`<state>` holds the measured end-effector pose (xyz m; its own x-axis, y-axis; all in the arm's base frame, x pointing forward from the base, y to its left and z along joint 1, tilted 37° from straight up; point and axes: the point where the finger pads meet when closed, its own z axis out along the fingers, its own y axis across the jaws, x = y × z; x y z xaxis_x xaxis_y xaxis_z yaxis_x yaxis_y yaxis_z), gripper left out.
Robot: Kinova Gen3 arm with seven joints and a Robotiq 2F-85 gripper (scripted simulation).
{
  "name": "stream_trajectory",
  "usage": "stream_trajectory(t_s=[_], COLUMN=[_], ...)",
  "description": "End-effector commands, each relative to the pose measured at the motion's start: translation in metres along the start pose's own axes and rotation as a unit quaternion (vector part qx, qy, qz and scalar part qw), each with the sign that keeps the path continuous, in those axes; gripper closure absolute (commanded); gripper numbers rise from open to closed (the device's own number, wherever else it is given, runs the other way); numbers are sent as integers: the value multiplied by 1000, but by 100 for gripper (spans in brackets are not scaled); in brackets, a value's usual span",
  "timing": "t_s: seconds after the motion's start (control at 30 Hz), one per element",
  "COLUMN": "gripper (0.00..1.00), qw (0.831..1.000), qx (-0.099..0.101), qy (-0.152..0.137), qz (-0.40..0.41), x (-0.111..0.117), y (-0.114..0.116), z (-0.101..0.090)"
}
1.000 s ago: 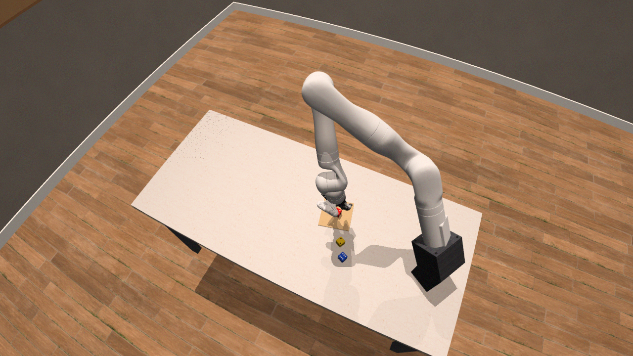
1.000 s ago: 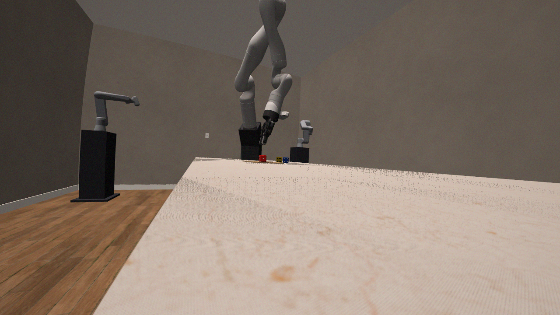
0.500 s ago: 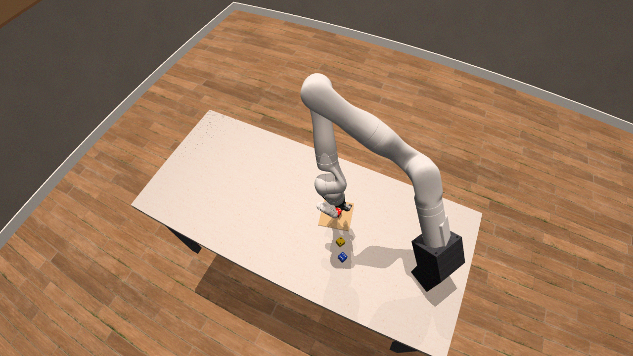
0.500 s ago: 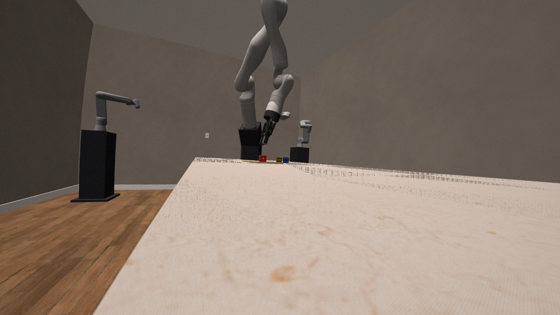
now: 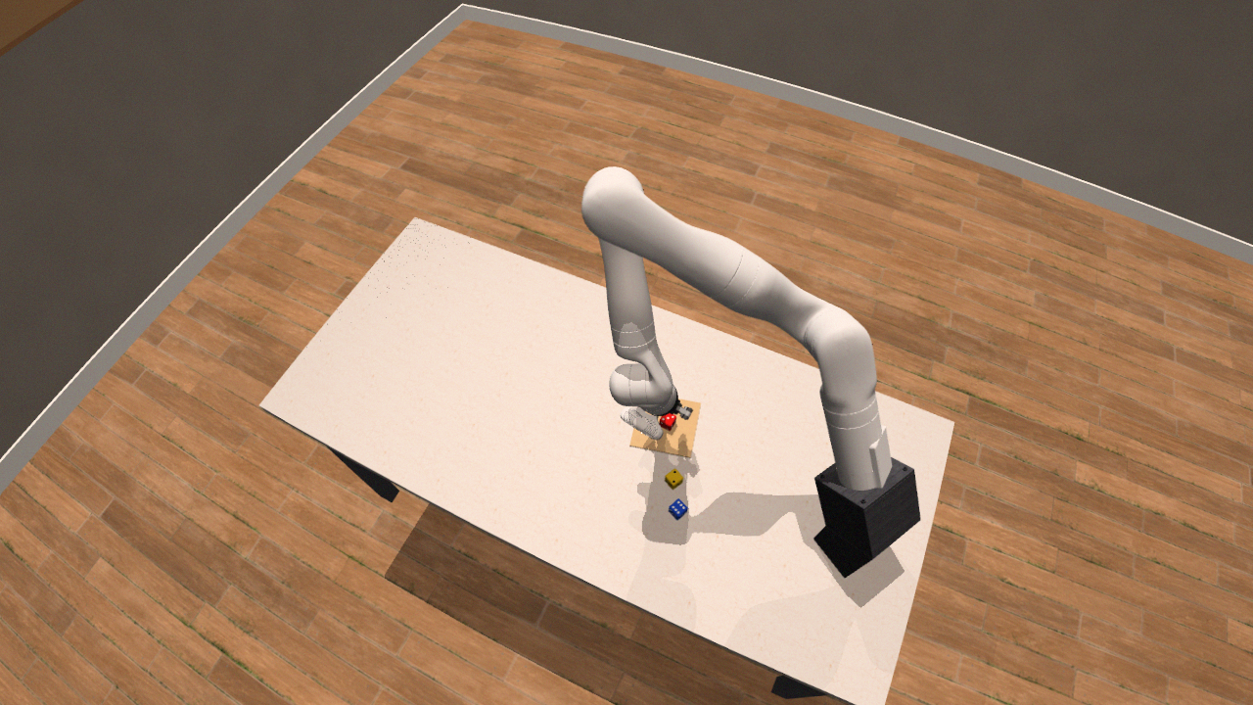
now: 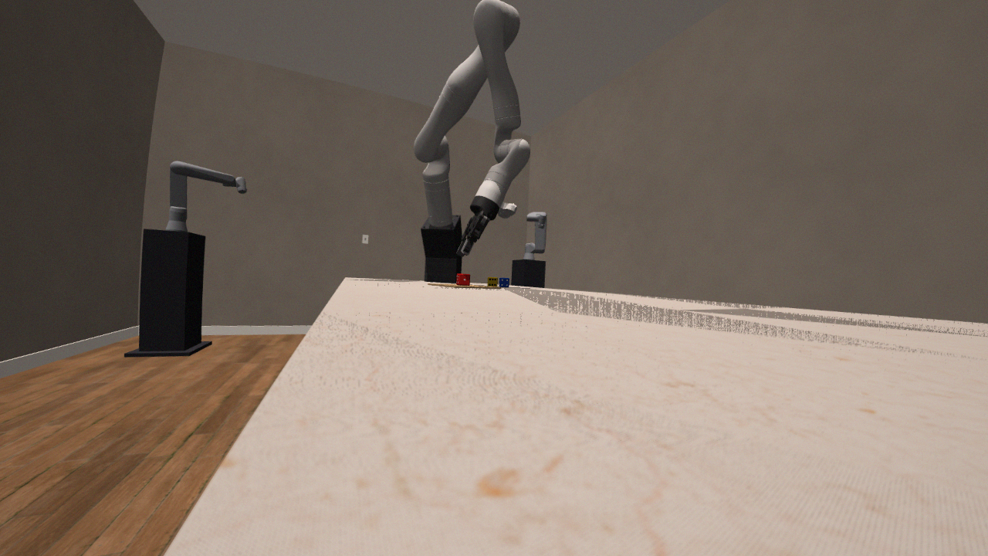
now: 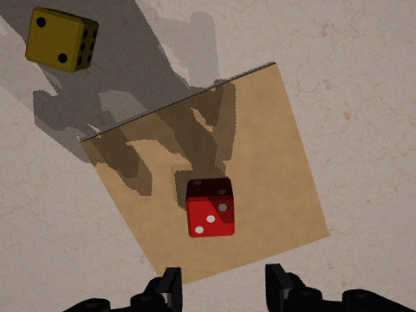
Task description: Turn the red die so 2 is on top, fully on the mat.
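Observation:
The red die (image 5: 668, 421) (image 6: 462, 279) (image 7: 211, 217) lies flat on the tan mat (image 5: 692, 431) (image 7: 277, 173). In the wrist view its bright top face shows 3, and its dark side face towards the mat's shadowed edge shows 2. My gripper (image 6: 465, 251) (image 7: 224, 284) is tilted and partly open, with nothing between the fingers. It hangs above the table, clear of the red die, which shows ahead of the fingertips in the wrist view. In the top view the arm partly hides the gripper and mat.
The yellow die (image 5: 673, 478) (image 6: 492, 282) (image 7: 53, 41) lies on the table beyond the mat's shadowed edge, 2 on top. The blue die (image 5: 677, 508) (image 6: 504, 283) lies beyond it, several pips on top, outside the wrist view. The robot's black base (image 5: 867, 517) stands at the right.

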<state>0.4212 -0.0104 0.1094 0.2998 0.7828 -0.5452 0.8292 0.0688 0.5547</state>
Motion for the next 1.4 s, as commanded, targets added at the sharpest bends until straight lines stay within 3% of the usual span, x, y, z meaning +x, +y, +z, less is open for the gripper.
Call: stream_trajectory(t_s=[0.0,0.23,0.63,0.83,0.9,1.13,1.37], gripper=[54,54,54,54,54,54,54], qw=[1000,998,998,993,993,985,982], qx=[0,2,2,-1,-1,0,1], qy=[-22,-54,-67,-113,-113,-175,-188], qz=[-10,-12,-12,-11,-11,-12,-12], x=[7,8,8,8,8,10,11], y=[-3,-6,-5,-3,-3,-5,-6], z=[-1,-3,-3,-1,-1,-2,-3])
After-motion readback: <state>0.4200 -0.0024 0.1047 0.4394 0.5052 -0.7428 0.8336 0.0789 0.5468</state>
